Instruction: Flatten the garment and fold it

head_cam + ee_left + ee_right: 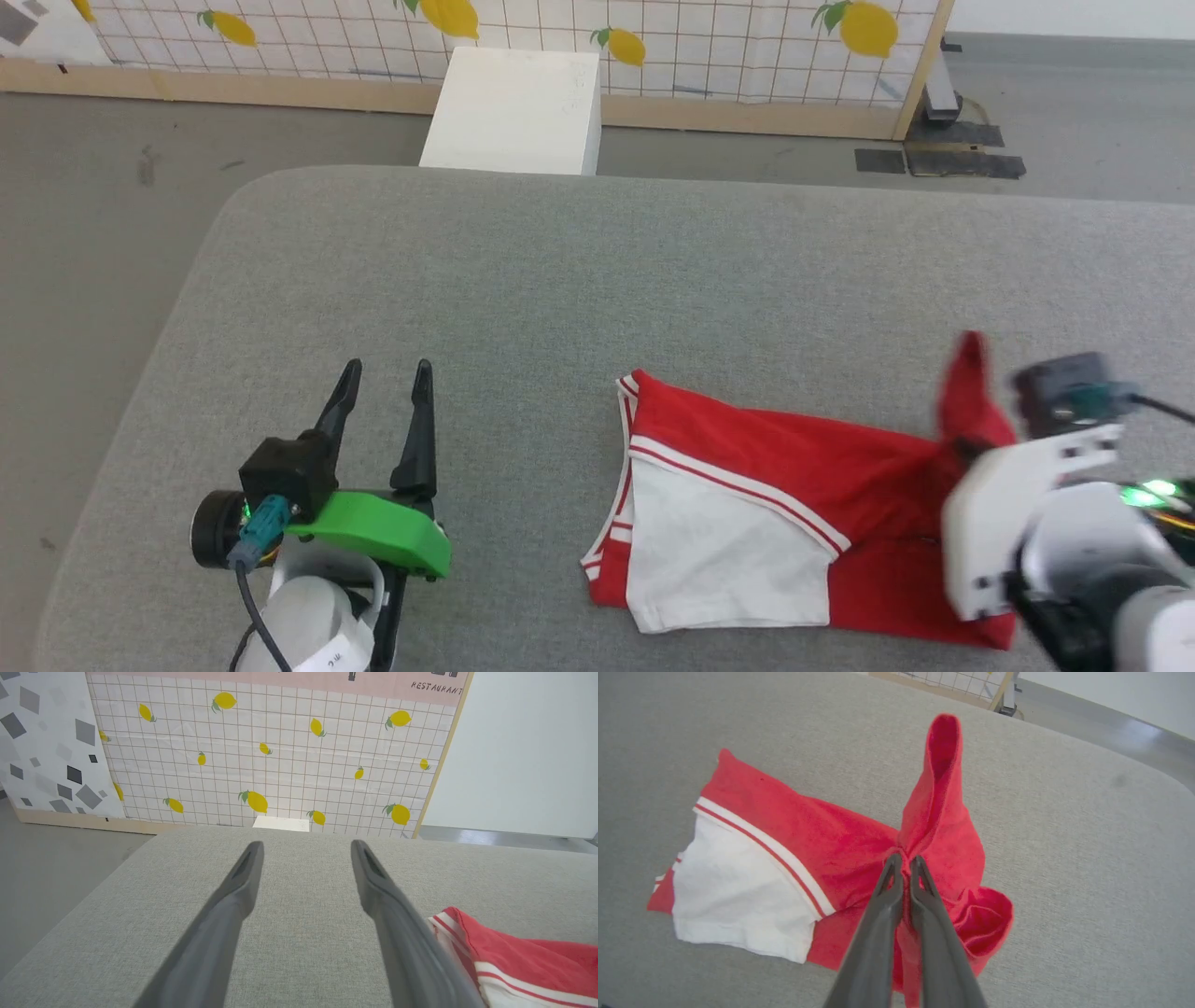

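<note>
The garment (775,485) is a red jersey with a white sleeve and red-and-white striped trim, lying partly folded on the grey padded surface (560,271). In the right wrist view my right gripper (906,861) is shut on a pinch of red cloth of the garment (822,844), and a red flap stands up beyond the fingertips. In the head view the right wrist covers those fingers at the garment's right end. My left gripper (385,375) rests open to the left of the garment, nothing between its fingers (243,882). The garment's striped edge (514,961) lies beside it.
A white box (518,110) stands on the floor behind the padded surface. A lemon-patterned tiled panel (653,42) runs along the back. The surface's rounded left edge (177,308) drops to grey floor. Bare padding stretches between the left gripper and the garment.
</note>
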`<state>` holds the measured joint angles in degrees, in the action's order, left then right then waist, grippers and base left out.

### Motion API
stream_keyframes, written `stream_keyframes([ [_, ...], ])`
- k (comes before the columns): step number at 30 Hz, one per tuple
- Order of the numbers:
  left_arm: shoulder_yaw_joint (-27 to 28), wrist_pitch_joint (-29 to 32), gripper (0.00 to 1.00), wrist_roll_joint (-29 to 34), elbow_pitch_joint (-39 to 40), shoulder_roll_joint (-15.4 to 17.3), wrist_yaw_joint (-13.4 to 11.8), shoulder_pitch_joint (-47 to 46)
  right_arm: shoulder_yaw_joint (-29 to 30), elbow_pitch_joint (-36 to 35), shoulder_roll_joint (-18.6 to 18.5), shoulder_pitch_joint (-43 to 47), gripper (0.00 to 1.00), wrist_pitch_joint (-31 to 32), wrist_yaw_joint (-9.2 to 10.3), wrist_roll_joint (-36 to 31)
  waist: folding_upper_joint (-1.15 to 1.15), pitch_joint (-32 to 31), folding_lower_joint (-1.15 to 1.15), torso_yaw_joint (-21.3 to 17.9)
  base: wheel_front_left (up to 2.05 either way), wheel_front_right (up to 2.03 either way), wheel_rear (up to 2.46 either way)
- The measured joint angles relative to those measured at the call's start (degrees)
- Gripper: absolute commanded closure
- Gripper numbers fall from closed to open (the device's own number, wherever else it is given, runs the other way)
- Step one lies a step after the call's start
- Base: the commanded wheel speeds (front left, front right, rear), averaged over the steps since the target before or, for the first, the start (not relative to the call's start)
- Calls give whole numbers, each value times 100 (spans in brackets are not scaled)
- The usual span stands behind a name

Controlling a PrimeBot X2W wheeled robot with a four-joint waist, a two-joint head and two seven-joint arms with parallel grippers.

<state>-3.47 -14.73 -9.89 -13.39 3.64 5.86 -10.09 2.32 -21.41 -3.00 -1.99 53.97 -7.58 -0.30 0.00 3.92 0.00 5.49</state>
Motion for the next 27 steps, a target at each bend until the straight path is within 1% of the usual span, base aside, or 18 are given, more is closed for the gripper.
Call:
stream_keyframes([
  [3,-13,0,0,20,-1,-4,14,-20,-641,45,8,-198,100,-16,0,54,0,68,0,15,0,0,0],
  [4,-23,0,0,25,-1,-5,15,-37,-775,112,8,-292,100,-60,0,102,0,91,0,23,0,0,0],
  [7,-62,0,0,25,1,-13,23,-99,-1228,516,11,-655,100,-280,0,260,0,184,0,67,0,0,0],
  [10,-83,0,0,25,0,-22,48,-143,-1670,1115,10,-979,100,-514,0,452,0,281,0,136,0,0,0],
  [13,-90,0,0,24,0,-29,58,-197,-2001,1725,14,-1245,100,-691,0,587,0,365,0,211,0,0,0],
  [17,-85,0,0,24,0,-34,64,-218,-2296,2552,11,-1615,100,-982,0,753,0,462,0,298,0,0,0],
  [22,-76,0,0,24,-4,-37,65,-234,-2631,3409,15,-1902,100,-1199,0,1127,0,522,0,347,0,0,0],
  [23,-76,0,0,24,-12,-38,65,-234,-2661,3540,15,-1942,57,-1280,0,1212,0,517,0,349,0,0,0],
  [24,-78,0,0,24,-18,-40,65,-235,-2700,3650,10,-1979,0,-1359,0,1290,0,508,0,350,0,0,0],
  [27,-88,0,0,24,-42,-42,65,-236,-2822,3786,9,-2047,0,-1588,0,1548,0,464,0,342,0,0,0],
])
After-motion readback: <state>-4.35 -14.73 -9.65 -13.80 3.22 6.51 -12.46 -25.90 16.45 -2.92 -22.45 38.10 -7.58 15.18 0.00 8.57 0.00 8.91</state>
